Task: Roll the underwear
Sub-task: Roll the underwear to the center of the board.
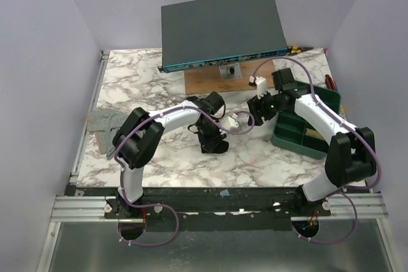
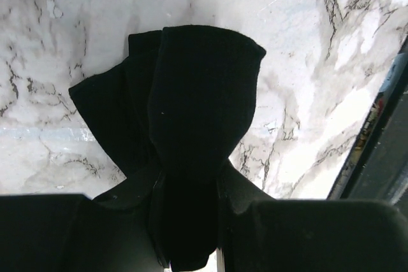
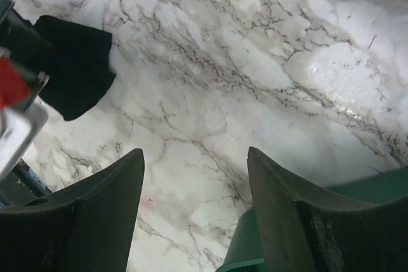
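The black underwear is bunched into a thick folded bundle on the marble table, and my left gripper is shut on its near end. From above, the left gripper points down at the table's middle with the underwear under it. My right gripper hovers a little to the right of it, apart from the cloth. In the right wrist view the right gripper stands open over bare marble, with the underwear at the upper left.
A green compartment tray sits under the right arm, its rim beside the right finger. A grey checked cloth lies at the left edge. A dark flat box stands over a wooden board at the back.
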You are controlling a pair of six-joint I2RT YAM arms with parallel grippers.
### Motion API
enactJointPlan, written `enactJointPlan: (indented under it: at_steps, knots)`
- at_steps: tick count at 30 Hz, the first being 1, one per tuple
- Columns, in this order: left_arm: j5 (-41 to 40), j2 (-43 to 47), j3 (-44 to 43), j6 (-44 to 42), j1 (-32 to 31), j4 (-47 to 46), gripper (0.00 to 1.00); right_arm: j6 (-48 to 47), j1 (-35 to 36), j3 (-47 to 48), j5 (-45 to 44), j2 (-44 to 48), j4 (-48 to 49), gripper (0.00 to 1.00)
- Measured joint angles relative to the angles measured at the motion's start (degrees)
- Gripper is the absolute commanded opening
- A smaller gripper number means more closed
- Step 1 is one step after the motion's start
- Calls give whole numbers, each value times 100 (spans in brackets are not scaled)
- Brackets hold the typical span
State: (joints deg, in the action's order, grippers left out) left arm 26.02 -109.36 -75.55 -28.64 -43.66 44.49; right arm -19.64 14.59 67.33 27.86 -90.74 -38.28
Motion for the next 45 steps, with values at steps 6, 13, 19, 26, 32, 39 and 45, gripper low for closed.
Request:
enactJointPlan:
  at_steps: [6,13,19,26,32,39,45]
  knots:
    - [667,-442,-474,-11,367,544,7,160,4,-791,170,682,538,68]
    - [1405,-911,-894,0,763,1088,9,109,7,-1453,621,1290,1185,66]
    - [1589,-1132,-1095,92,872,1373,9,-310,52,-1843,1001,1484,1521,66]
    - [1637,-1351,-1351,297,890,1613,9,-595,72,-2085,1095,1812,1639,65]
    - [1685,-1482,-1495,420,922,1757,8,-793,72,-2081,1113,2109,1569,61]
    - [1709,-1572,-1591,505,949,1849,8,-1196,470,-2074,977,2437,1246,60]
    - [1714,-1700,-1751,599,957,2004,8,-1357,1565,-2385,267,2555,1353,65]
